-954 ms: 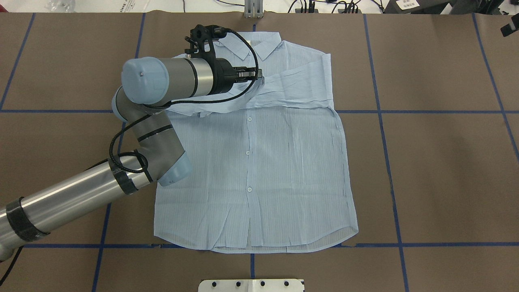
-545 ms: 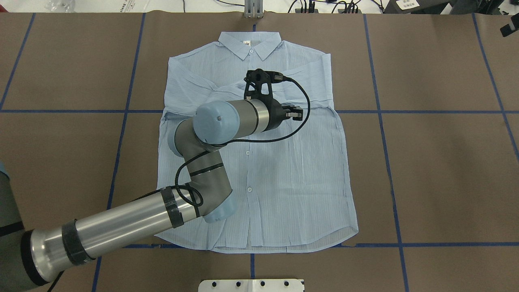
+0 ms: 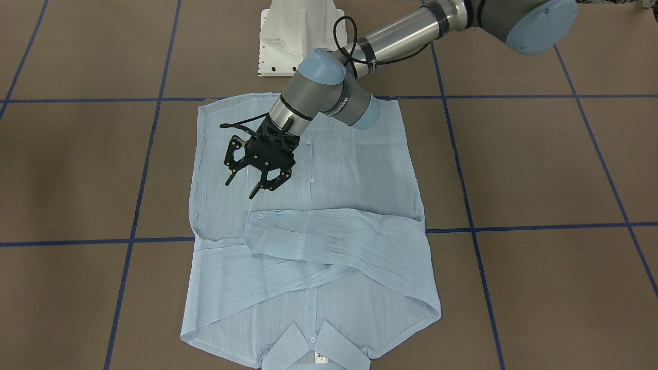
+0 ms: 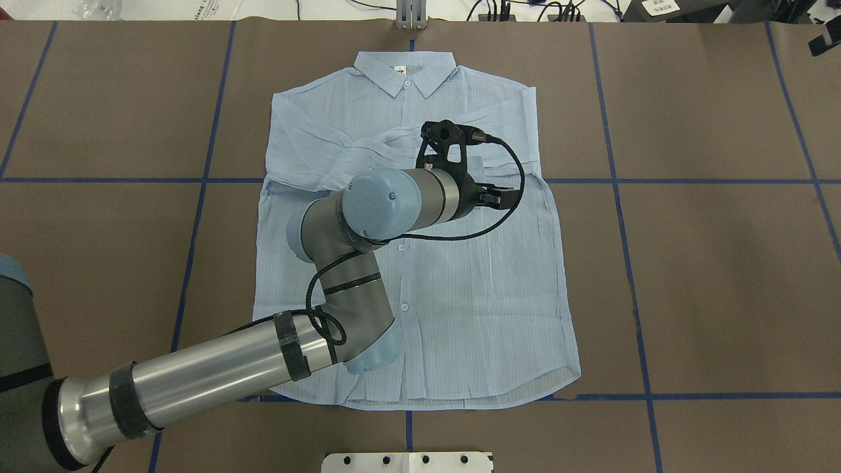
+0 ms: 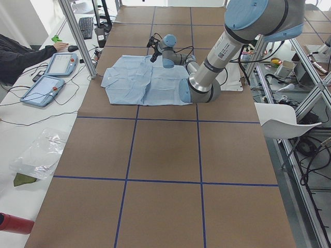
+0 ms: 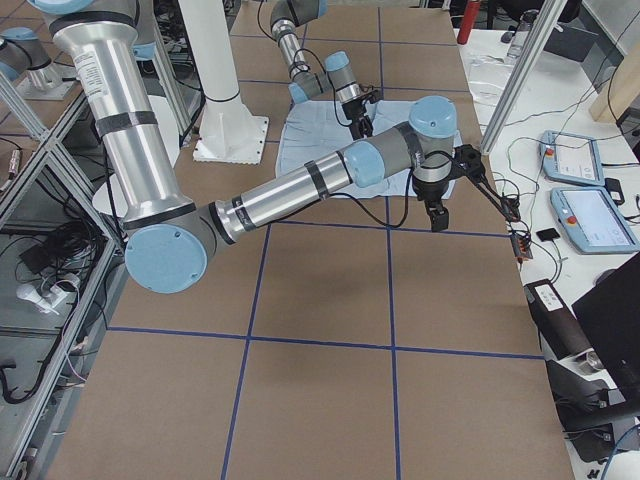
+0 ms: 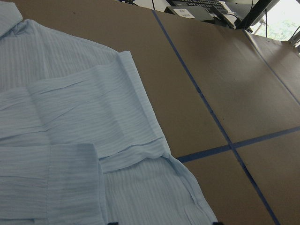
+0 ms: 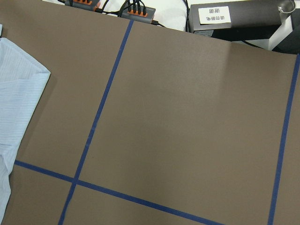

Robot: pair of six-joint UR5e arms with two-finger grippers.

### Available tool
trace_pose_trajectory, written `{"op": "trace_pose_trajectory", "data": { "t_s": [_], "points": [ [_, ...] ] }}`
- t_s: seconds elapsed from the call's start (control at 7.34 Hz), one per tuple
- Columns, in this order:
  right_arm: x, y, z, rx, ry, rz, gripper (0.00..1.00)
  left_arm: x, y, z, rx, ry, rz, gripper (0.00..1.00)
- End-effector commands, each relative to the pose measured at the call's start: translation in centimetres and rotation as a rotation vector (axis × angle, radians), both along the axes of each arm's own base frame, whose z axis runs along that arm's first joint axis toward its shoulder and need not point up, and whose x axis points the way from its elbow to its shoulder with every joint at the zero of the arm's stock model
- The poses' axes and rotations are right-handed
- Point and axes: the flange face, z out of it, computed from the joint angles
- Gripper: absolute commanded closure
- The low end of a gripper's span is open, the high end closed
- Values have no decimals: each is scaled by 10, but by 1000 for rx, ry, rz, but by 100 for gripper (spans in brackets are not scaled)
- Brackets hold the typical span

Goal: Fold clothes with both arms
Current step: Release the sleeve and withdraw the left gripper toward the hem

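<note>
The light-blue striped shirt lies flat and face up on the brown table, collar at the far side. Both sleeves are folded across its chest. It also shows in the front view, the left side view, the right side view and both wrist views. My left gripper hovers over the shirt's right chest, just below the folded sleeves. It is open and empty. My right gripper hangs over bare table beyond the shirt's right edge. I cannot tell whether it is open or shut.
The white pedestal base stands at the near table edge. Blue tape lines cross the brown surface. An aluminium post stands behind the collar. Tablets and a seated operator are on the far side.
My left gripper has moved from near the collar to the right and toward the near side. The sleeve draped at it now lies flat across the chest.
</note>
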Motion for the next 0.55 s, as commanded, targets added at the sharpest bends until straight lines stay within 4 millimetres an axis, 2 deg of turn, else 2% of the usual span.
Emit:
{"op": "trace_pose_trajectory", "data": {
  "t_s": [0.0,0.14,0.27,0.41],
  "points": [
    [-40,29,-30,-63,-36,51,0,-79,10,30,-1,-78,59,0],
    [-74,58,-54,-91,-35,98,0,-120,25,56,22,-103,78,0],
    [-111,91,-66,-105,-29,152,0,-147,38,72,12,-125,76,0],
    [-139,127,-61,-125,-84,179,0,-172,49,78,18,-113,75,0]
  ]
}}
